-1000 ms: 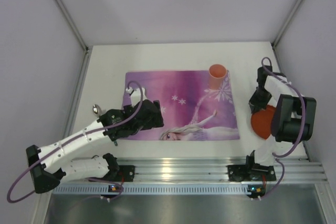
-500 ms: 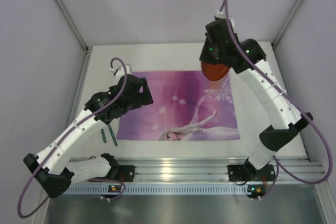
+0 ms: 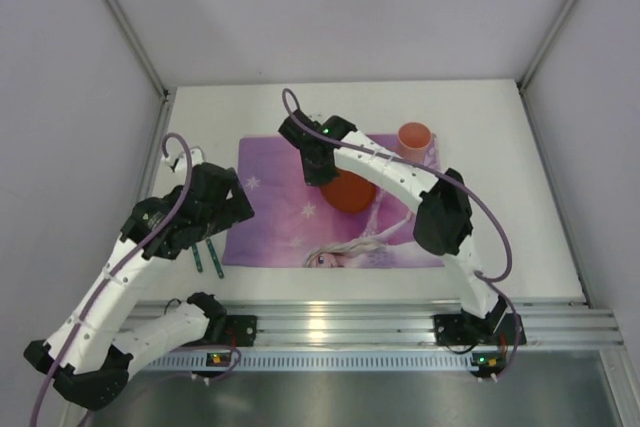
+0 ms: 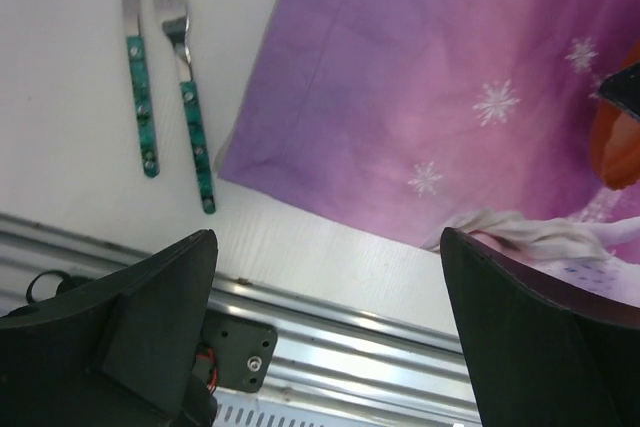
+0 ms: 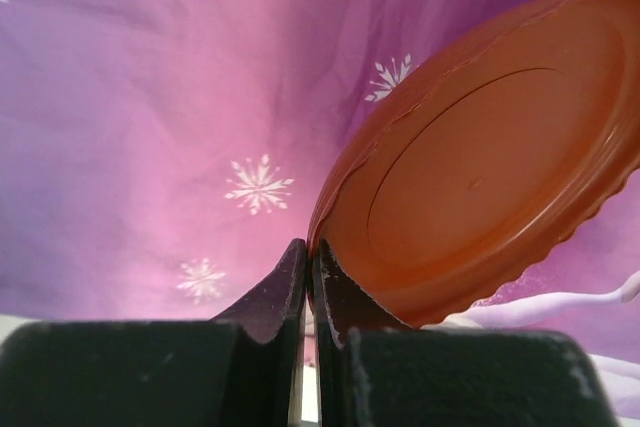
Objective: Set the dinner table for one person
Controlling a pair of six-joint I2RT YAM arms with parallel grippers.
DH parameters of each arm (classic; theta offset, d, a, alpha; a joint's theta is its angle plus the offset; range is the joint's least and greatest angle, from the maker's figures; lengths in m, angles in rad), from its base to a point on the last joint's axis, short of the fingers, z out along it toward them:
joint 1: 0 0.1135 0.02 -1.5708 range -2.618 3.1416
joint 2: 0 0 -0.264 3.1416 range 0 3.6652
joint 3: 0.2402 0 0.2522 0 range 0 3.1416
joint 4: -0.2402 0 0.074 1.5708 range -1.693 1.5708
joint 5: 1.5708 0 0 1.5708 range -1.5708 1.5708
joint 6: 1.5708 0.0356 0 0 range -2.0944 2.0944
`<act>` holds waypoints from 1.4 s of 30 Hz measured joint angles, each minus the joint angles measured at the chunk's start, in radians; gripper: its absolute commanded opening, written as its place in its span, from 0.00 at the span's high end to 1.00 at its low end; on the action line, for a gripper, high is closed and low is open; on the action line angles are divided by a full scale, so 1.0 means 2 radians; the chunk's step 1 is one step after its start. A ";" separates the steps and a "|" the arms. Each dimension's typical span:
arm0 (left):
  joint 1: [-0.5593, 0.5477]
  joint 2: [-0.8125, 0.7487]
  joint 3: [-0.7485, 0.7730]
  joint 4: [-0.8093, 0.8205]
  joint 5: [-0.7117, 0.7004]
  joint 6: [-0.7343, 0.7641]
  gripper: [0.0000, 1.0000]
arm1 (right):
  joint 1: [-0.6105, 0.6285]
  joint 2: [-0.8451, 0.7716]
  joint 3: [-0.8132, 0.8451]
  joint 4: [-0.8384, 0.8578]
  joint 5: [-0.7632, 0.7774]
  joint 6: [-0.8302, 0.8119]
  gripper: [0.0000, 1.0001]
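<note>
Your left arm has drawn back off the mat's left edge, and its hand point(image 4: 327, 247) hangs with the fingers wide apart, holding nothing. Below it a steel spoon with a green patterned handle point(image 4: 135, 67) and a matching steel fork point(image 4: 190, 117) lie side by side on the large matte-white rectangular surface point(image 3: 520, 207). They sit just left of the purple snowflake-printed princess placemat point(image 3: 275, 232), tines and bowl pointing away from the ribbed aluminium rail point(image 3: 330, 322). By the look of it, the cutlery is placed.

Further right, your right arm has swung from over the mat's far right corner to the middle of the mat. Its hand point(image 5: 309, 252) is pinched tight on the rim of a round orange-red plastic plate point(image 5: 480, 157). The plate is tilted over the printed snowflakes. You cannot tell from these views whether its low edge touches the mat yet. That looks like the plate being brought over the mat, and it remains to be levelled and released.

With the arm moved inward, the orange plastic cup point(image 3: 414, 135) is uncovered again, upright at the mat's far right corner.

The surface fills the floor of the enclosure under both arms. Its long axis appears to run left to right, parallel to the rail along your near edge. The mat lies the same way, long side to the rail.
</note>
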 measured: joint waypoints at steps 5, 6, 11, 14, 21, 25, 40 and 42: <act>0.003 0.008 -0.033 -0.037 0.001 -0.032 0.01 | 0.000 0.028 -0.042 0.024 -0.012 -0.012 0.90; 0.006 0.013 -0.038 -0.041 0.001 -0.035 0.02 | 0.000 0.030 -0.051 0.033 -0.018 -0.016 0.70; 0.042 0.035 -0.042 -0.041 0.004 -0.028 0.02 | 0.000 0.043 -0.100 0.075 -0.055 -0.042 0.28; 0.093 0.056 -0.044 -0.032 0.014 -0.005 0.01 | -0.001 0.038 -0.115 0.087 -0.066 -0.050 0.25; 0.242 0.088 -0.056 0.026 0.047 0.080 0.02 | -0.011 -0.056 -0.155 0.097 -0.098 -0.055 0.25; 0.323 0.122 -0.092 0.073 0.093 0.136 0.02 | -0.031 -0.145 -0.181 0.105 -0.116 -0.060 0.25; 0.360 0.290 -0.153 0.249 0.180 0.218 0.40 | -0.098 -0.208 -0.313 0.106 -0.148 -0.075 0.29; 0.362 0.306 -0.153 0.263 0.180 0.222 0.44 | -0.103 -0.208 -0.313 0.108 -0.149 -0.078 0.30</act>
